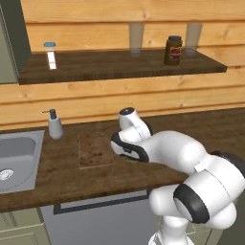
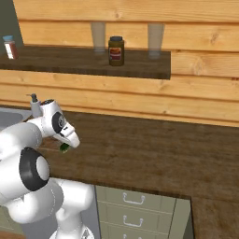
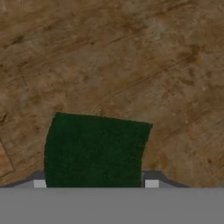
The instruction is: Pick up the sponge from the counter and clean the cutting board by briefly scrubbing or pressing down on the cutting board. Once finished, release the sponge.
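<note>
Gripper (image 3: 95, 184) straddling sponge (image 3: 95, 148), fingers sitting narrow at its two sides; firm grip not confirmable. Sponge lying on counter (image 3: 131, 57), just beside board (image 1: 94, 149). Risk: pads pinching only top edge, sponge slipping free during lift toward board.

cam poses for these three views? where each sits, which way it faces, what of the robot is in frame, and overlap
Left base view: behind the arm to its left, facing forward and down at the counter, cutting board and sink; arm rises lower right.
Right base view: behind to its right, same counter and shelf; arm lower left, sponge peeking under the hand.
Hand view: on the hand, looking down at the sponge between the gripper fingertips.
Shared: both base views show the brown jar and soap dispenser.
</note>
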You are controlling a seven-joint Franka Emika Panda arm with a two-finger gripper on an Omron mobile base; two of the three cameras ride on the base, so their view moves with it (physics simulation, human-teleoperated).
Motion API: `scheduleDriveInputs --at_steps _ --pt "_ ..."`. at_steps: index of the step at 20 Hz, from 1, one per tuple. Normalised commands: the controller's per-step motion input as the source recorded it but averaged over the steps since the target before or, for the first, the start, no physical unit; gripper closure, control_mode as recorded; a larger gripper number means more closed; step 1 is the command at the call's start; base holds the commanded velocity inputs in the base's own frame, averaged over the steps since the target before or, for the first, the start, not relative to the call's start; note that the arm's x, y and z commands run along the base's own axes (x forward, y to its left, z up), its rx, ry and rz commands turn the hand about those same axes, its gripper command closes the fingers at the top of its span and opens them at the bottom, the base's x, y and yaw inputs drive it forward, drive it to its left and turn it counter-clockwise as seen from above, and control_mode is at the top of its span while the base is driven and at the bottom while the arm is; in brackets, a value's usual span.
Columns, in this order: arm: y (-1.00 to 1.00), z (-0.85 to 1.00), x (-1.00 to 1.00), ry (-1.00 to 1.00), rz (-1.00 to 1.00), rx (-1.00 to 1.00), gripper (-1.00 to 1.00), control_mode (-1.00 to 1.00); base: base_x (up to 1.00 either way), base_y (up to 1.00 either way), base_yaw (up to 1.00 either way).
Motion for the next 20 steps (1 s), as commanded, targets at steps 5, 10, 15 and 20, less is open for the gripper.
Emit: scheduleDriveInputs --at_steps 5,10,15,20 --pt "0.37 0.06 0.0 -0.11 -0.24 0.04 1.0 -1.0 0.0 0.0 0.0" --pt "0.64 0.03 0.09 -0.13 -0.26 -0.05 1.0 -1.0 0.0 0.0 0.0" --pt "0.45 0.0 0.29 0.01 -0.29 0.19 1.0 -1.0 0.0 0.0 0.0" --pt "0.37 0.03 0.29 0.07 -0.16 0.06 1.0 -1.0 0.0 0.0 0.0"
